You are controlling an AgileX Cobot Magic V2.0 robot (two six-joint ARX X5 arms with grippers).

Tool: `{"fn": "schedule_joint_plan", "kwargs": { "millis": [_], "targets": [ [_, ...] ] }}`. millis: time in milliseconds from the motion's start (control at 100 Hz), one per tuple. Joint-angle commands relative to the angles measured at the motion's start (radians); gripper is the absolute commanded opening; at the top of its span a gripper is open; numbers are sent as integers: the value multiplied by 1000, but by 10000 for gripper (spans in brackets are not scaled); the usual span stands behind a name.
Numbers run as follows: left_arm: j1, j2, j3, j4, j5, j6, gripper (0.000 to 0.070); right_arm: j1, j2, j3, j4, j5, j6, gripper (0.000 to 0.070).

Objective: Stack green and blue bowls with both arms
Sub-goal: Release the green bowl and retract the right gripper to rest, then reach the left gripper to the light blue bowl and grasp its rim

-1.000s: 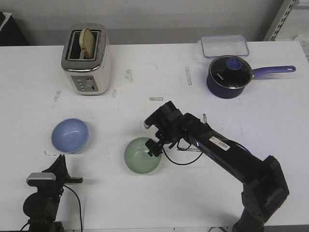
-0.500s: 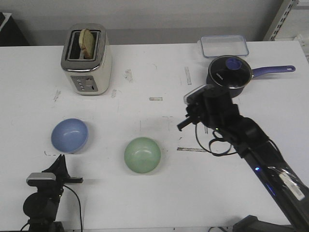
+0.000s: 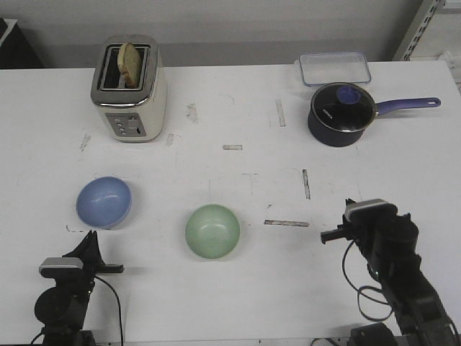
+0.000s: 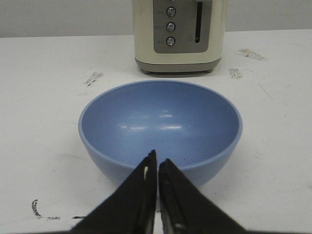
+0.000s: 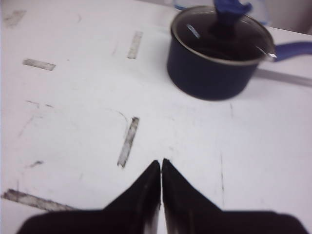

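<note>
Your left end effector (image 4: 157,168) is pinched closed on nothing, its tips just in front of the blue bowl (image 4: 161,127), which sits upright on the bench (image 3: 238,108). Your right end effector (image 5: 161,168) is also closed and empty; the green bowl (image 3: 212,231) lies well off to its left, apart from the blue one.

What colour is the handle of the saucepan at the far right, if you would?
Purple, on the saucepan handle; the front view shows it best.
</note>
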Motion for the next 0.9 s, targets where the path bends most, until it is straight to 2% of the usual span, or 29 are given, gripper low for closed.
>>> {"fn": "schedule_joint_plan", "kwargs": {
  "millis": [0,110,280,420,540,620,750,840,890],
  "targets": [
    [0,-2,-20,14,-2,-47,16,-3,-87,-76,30,-1,35,0],
    [0,-2,-20,31,-2,-60,13,-2,-224,-168,48,-2,37,0],
    [0,0,32,140,-3,-149,1,-2,-346,-200,93,-1,39,0],
    [0,39,182,169,-21,-106,1,-2,-360,-200,92,-1,37,0],
    [0,174,389,153,-18,-79,1,-2,-358,-200,92,-1,37,0],
    [0,297,555,98,-16,-58,1,-2,-358,-200,91,-1,37,0],
    [1,546,859,-97,-18,76,4,-2,-358,-200,88,-1,37,0],
    [13,699,1027,-259,-18,85,17,-2,-358,-200,88,-1,37,0],
    [30,793,1117,-363,-18,85,55,-2,-358,-200,88,-1,37,0]
  ]
}}
